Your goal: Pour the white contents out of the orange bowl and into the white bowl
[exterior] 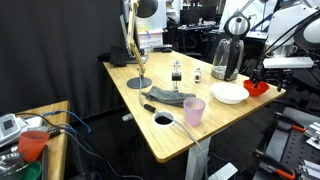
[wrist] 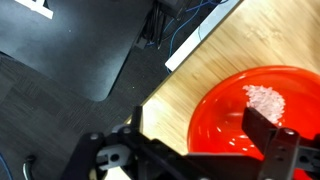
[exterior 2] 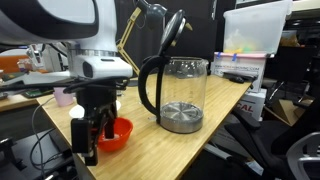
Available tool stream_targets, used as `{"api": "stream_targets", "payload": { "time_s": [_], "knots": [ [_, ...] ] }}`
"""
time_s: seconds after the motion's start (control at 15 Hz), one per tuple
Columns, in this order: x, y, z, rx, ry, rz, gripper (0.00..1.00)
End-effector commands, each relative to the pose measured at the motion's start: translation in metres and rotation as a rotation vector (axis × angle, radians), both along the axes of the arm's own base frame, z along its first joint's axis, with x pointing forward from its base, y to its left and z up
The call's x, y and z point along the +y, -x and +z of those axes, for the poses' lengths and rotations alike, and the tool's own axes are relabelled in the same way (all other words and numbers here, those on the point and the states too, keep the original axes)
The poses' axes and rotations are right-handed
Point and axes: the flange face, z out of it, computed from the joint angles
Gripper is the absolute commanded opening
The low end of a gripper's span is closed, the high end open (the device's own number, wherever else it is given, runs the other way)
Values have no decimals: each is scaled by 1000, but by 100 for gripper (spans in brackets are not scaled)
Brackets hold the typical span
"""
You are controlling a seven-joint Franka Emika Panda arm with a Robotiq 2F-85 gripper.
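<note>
Wooden table [exterior: 150, 120] in a cluttered lab, seen in both exterior views. The orange bowl [exterior: 257, 88] stands upright at the table's edge near a corner, just beside the white bowl [exterior: 229, 93]; whether the two touch cannot be told. A glass kettle [exterior 2: 178, 95] stands near the bowls, and a pink cup [exterior: 193, 110] stands apart from them, toward another edge. The gripper [wrist: 200, 135] hangs low over the orange bowl with its fingers spread. One finger [wrist: 263, 132] is over the bowl's interior and the other is outside the rim, so that the rim lies between them; contact with the rim cannot be told. White granules [wrist: 265, 98] lie in a small heap inside the orange bowl. What the white bowl holds cannot be made out.
</note>
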Motion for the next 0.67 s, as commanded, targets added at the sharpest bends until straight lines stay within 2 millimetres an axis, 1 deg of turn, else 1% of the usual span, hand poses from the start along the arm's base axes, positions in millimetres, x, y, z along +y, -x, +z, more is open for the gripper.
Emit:
{"api": "stream_targets", "payload": {
  "time_s": [0.0, 0.07, 0.6],
  "knots": [
    [-37, -32, 39, -135, -13, -8, 100],
    [1, 0, 0, -3, -4, 0, 100],
    [-1, -2, 2, -16, -10, -8, 100]
  ]
}}
